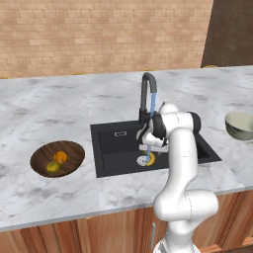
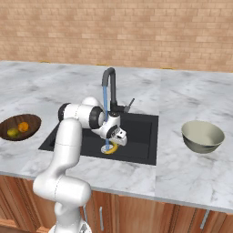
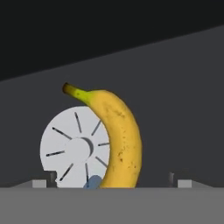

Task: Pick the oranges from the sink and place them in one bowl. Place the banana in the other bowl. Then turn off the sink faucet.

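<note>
Banana [image 3: 118, 140] lying in sink [image 1: 113, 143], across round drain [image 3: 70, 148] (blue water falling from faucet [image 1: 147, 94] beside it). Gripper [image 3: 111, 181] low over it, fingers spread wide on either side, gripping nothing. Two oranges [image 1: 57, 162] in wooden bowl [image 1: 74, 150]; one grey-beige bowl [image 2: 202, 136] on counter [image 1: 49, 113].

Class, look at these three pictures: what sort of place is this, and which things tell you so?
A rendered kitchen, most likely: a marble counter holds a black sink with a running faucet, fruit sits in a wooden bowl, and a brick wall stands behind.
</note>
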{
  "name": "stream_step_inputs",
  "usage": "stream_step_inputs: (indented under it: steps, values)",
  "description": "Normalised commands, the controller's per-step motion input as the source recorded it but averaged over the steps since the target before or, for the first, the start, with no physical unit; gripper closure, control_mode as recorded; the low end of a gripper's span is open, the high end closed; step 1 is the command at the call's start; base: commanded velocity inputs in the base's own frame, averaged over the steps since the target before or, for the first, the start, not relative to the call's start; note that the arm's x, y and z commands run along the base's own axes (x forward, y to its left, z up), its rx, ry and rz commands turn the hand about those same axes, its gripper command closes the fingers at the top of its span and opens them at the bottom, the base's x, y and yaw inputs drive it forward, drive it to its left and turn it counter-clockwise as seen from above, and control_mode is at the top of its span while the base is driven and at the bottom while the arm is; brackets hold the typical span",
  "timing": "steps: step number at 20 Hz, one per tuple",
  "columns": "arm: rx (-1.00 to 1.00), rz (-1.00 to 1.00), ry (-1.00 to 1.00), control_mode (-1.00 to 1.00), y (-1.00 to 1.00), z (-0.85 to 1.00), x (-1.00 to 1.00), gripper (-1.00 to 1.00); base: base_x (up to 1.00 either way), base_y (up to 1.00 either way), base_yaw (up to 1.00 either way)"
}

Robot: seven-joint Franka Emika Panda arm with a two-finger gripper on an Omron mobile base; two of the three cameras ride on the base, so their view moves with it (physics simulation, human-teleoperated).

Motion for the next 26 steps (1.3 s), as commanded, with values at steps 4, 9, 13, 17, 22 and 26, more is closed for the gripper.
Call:
stream_step_inputs:
  steps: [4, 9, 13, 17, 22, 26]
  values:
    - [0.00, 0.00, 0.00, -1.00, 0.00, -0.22, 0.00, -1.00, 0.00, 0.00, 0.00]
    - [0.00, 0.00, 0.00, -1.00, 0.00, -0.26, 0.02, -1.00, 0.00, 0.00, 0.00]
    - [0.00, 0.00, 0.00, -1.00, 0.00, -0.33, 0.01, -1.00, 0.00, 0.00, 0.00]
    - [0.00, 0.00, 0.00, -1.00, -0.02, -0.39, 0.01, -1.00, 0.00, 0.00, 0.00]
    - [0.00, 0.00, 0.00, -1.00, -0.01, -0.48, 0.01, 1.00, 0.00, 0.00, 0.00]
    - [0.00, 0.00, 0.00, -1.00, 0.00, -0.09, 0.00, 1.00, 0.00, 0.00, 0.00]
